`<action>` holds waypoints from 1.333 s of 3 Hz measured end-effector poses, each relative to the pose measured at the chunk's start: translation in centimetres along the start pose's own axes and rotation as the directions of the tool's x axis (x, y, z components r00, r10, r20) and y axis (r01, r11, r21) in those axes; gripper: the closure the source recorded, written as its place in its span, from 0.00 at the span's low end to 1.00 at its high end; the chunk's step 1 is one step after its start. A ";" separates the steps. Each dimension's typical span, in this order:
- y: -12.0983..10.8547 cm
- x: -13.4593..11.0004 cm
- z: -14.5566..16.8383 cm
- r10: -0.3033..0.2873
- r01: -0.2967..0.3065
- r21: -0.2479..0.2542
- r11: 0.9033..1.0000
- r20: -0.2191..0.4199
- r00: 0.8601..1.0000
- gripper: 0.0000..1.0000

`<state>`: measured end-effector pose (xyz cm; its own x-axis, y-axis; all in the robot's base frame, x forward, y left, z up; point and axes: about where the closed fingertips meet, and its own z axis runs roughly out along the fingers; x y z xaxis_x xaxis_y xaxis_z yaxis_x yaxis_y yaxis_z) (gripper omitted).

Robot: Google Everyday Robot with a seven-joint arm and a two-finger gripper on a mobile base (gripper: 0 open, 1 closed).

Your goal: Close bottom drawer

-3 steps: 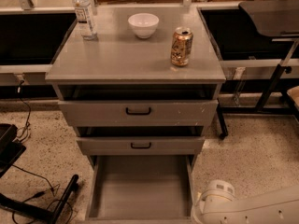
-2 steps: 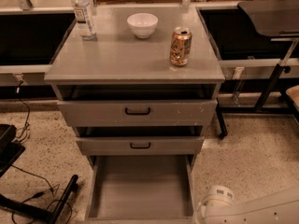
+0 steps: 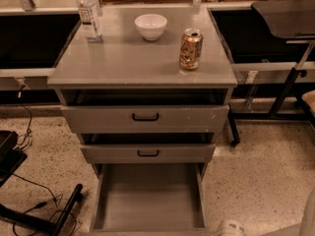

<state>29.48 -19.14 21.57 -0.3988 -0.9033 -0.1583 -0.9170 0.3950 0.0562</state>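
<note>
The bottom drawer [image 3: 150,195] of the grey metal cabinet [image 3: 142,63] is pulled far out toward me. It is an empty grey tray, and its front panel and handle are cut off by the lower edge of the view. The middle drawer [image 3: 147,153] and the top drawer [image 3: 145,118] above it each have a black handle and stand slightly out. My gripper is out of view. A white rounded part of my arm [image 3: 229,228] shows at the bottom edge, just right of the open drawer's front corner, and more of the arm shows in the lower right corner of the view.
On the cabinet top stand a water bottle [image 3: 89,14], a white bowl [image 3: 150,26] and a soda can [image 3: 191,48]. A black stand with cables [image 3: 34,215] lies on the floor at the left. A black table leg [image 3: 285,87] stands at the right.
The white rounded part of my arm has sunk lower, and is now almost out of the view at the bottom. The drawers have not moved.
</note>
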 end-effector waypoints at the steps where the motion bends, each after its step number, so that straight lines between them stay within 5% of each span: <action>1: 0.3 0.6 5.3 0.003 -0.001 -0.042 0.999 0.038 0.999 0.89; 2: -0.8 0.1 9.7 0.033 -0.028 -0.059 0.998 0.093 0.995 1.00; 3: -1.7 -1.2 11.8 0.068 -0.061 -0.043 0.997 0.176 0.982 1.00; 4: -2.3 -3.2 11.5 0.054 -0.057 0.005 0.998 0.272 0.961 1.00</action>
<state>33.04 -15.22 10.58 -0.4292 -0.8011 -0.4172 -0.8925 0.4469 0.0602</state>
